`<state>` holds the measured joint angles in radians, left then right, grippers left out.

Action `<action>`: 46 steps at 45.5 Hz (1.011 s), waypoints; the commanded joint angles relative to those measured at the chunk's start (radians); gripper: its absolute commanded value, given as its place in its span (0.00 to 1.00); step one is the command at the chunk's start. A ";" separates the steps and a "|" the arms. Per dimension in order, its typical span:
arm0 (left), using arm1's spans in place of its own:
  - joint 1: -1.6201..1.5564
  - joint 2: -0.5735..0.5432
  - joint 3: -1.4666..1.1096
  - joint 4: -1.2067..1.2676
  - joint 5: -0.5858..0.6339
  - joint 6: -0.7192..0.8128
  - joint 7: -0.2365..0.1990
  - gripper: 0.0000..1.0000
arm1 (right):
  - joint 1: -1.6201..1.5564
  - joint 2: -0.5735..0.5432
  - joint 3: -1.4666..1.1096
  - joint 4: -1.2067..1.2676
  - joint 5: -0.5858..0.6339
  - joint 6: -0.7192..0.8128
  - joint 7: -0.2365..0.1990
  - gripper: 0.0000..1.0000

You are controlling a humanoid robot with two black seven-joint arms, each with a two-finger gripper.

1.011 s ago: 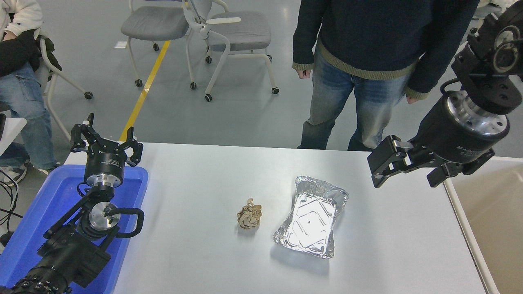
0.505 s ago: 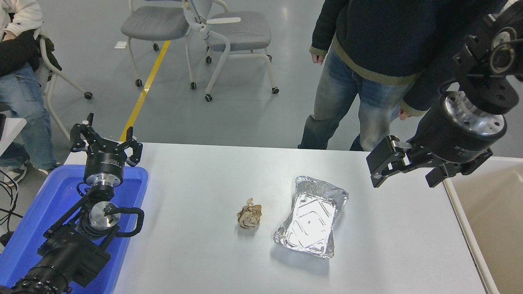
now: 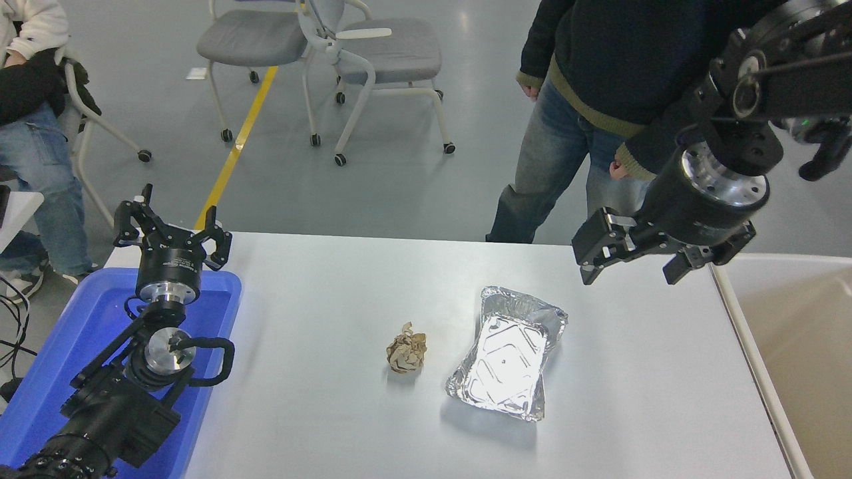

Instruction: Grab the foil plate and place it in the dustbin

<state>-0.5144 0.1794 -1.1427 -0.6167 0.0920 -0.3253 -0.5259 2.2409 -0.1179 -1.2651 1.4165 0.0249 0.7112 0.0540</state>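
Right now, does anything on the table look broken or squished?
Yes. The foil plate near the table's middle is bent, with a crinkled, uneven rim. Left of it, apart, lies a crumpled brown paper ball. Nothing looks spilled.

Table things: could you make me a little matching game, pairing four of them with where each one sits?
Things:
1. foil plate
2. paper ball
3. blue tray
4. dustbin

Places:
A. at the table's left edge, under the left arm
B. beyond the table's right edge
C. mid-table, just left of the shiny thing
D. on the table, below the right pincer

Pairs: 1-D, 2-C, 3-A, 4-B
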 commanded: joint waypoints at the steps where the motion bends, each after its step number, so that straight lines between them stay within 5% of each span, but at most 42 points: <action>1: 0.001 0.000 0.000 0.000 0.000 -0.001 0.000 0.99 | -0.248 0.053 0.024 -0.163 0.013 -0.102 0.001 1.00; 46: 0.001 0.000 0.001 0.000 0.000 -0.001 0.000 0.99 | -0.851 0.118 0.059 -0.623 -0.020 -0.246 0.001 1.00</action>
<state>-0.5139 0.1795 -1.1419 -0.6167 0.0920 -0.3265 -0.5259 1.4826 -0.0017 -1.2077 0.8651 0.0187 0.4897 0.0551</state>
